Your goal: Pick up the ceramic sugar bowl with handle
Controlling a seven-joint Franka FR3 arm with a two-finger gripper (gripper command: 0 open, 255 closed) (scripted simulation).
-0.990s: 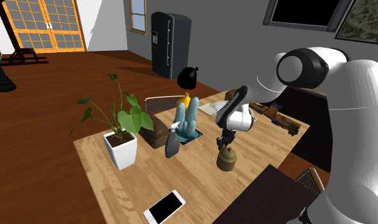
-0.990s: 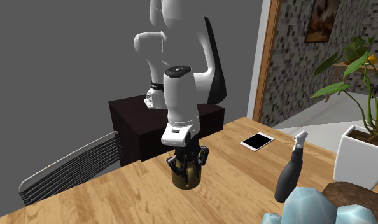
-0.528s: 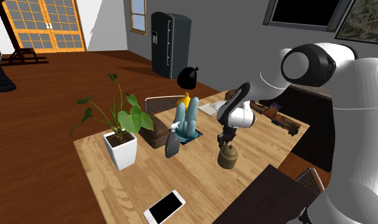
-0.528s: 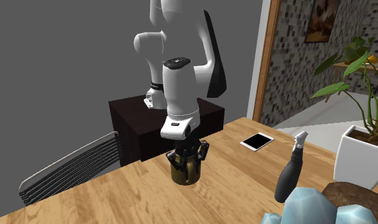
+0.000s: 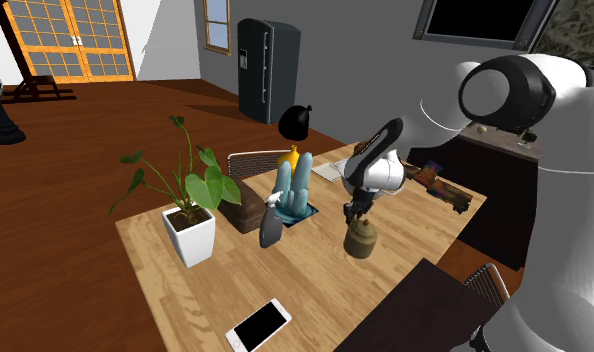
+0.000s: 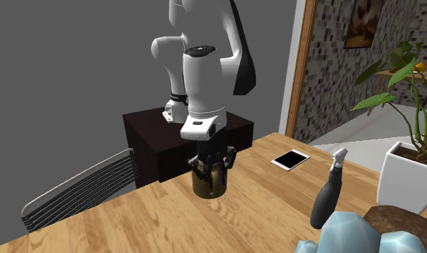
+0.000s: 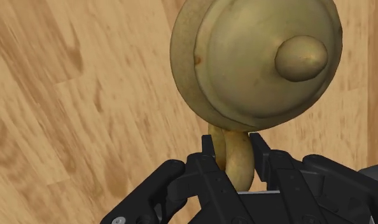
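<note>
Firmly, pincer (image 7: 233, 147) clasps sugar bowl (image 7: 254, 63) by handle (image 7: 236, 167).

Sugar bowl (image 7: 245, 63): smooth, mottled olive-tan, faint sheen. Table (image 7: 79, 121): light wood, visible grain. Claw (image 7: 233, 149): matt black.

The sugar bowl (image 7: 251, 60) was a mottled olive-tan, with browner specks near the lid's rim, and its handle matched. The gripper (image 7: 233, 153) was plain black. The arm (image 6: 205, 79) was white with dark joints, and the stand (image 6: 151, 136) was very dark brown. The table (image 5: 215, 285) showed pale, streaky wood grain, the floor (image 5: 65, 220) a deeper red-brown. On the shoulder view's left, the plant (image 5: 210, 188) had green leaves above a white pot (image 5: 189, 238). Nearer lay a white phone (image 5: 258, 324) with a dark screen. The spray bottle (image 6: 326, 198) was dark grey with a white nozzle. Far off, the doors (image 5: 75, 40) had orange frames and the fridge (image 5: 267, 70) was charcoal. A wall (image 6: 327, 68) on the second exterior view's right carried a grey-and-black mosaic pattern.
</note>
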